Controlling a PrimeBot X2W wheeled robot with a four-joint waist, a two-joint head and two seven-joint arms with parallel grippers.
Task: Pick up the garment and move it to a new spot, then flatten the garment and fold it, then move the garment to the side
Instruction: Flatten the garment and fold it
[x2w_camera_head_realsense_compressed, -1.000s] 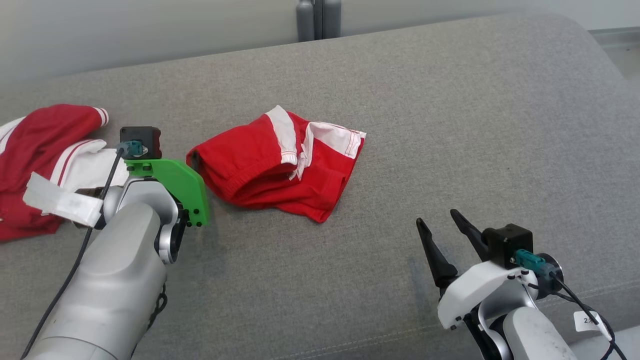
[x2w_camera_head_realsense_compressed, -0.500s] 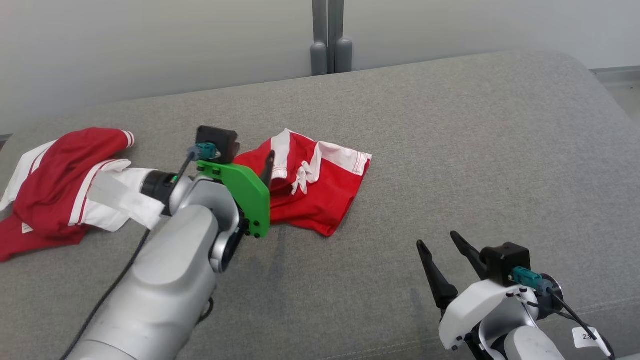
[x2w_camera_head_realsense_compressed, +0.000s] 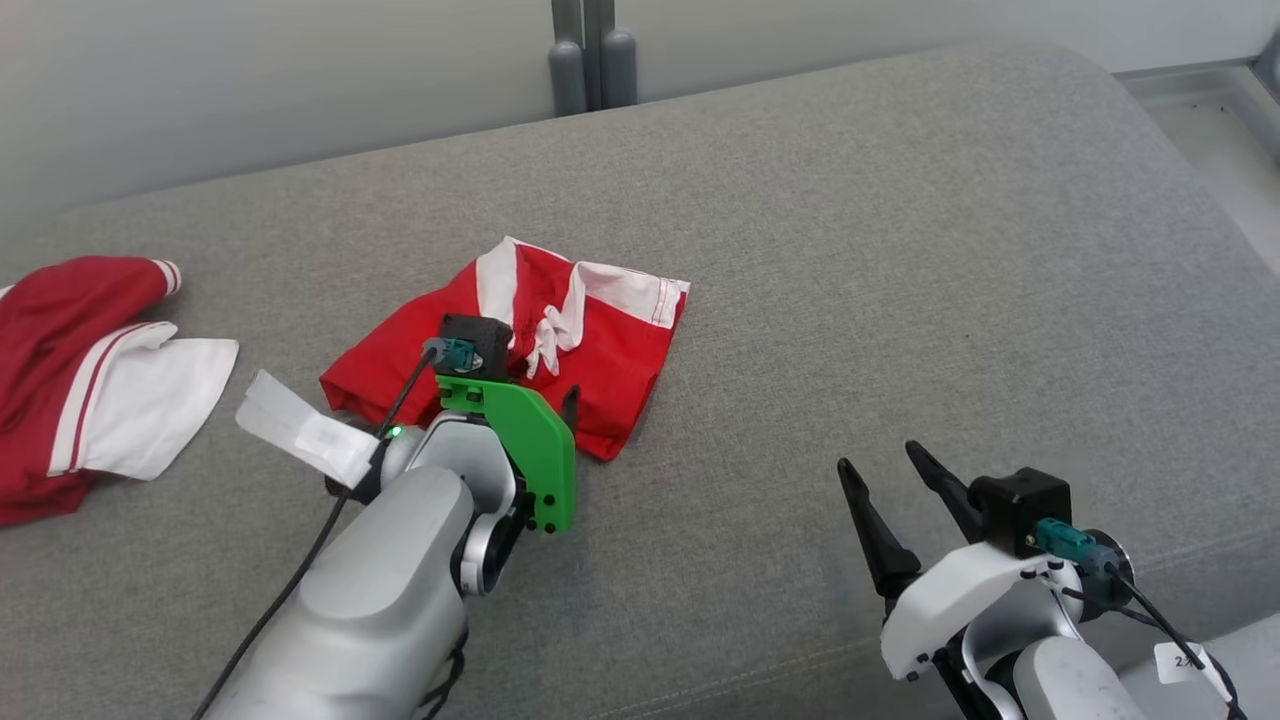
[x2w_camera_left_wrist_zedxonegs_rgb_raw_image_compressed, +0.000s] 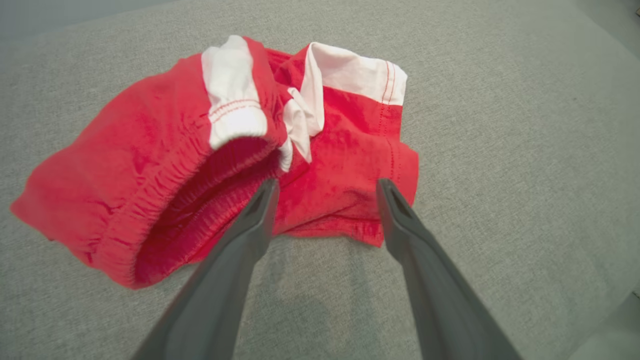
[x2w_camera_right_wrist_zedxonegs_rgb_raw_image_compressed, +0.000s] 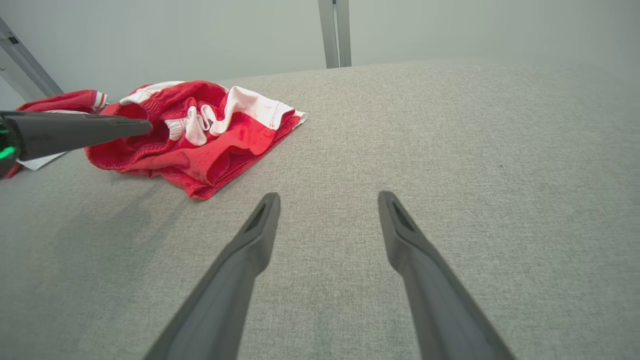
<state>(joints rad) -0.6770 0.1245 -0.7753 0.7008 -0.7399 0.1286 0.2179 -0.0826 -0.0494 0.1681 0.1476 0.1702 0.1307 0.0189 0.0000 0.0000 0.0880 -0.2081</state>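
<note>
The garment, crumpled red shorts with white trim and a drawstring, lies mid-left on the grey padded surface. In the left wrist view the garment shows its elastic waist opening towards me. My left gripper is open, hovering over the garment's near edge with its fingertips spread over the red cloth and nothing between them; in the head view a green bracket hides most of the left gripper. My right gripper stands open and empty at the lower right, over bare fabric, well clear of the garment.
A second red and white piece of clothing lies at the far left. Grey posts stand behind the surface against a pale wall. The surface's rounded right edge drops off to the floor.
My left arm swung right from beside the other clothing to the garment's near edge, still open. The head camera shifted. The right gripper stayed put.
</note>
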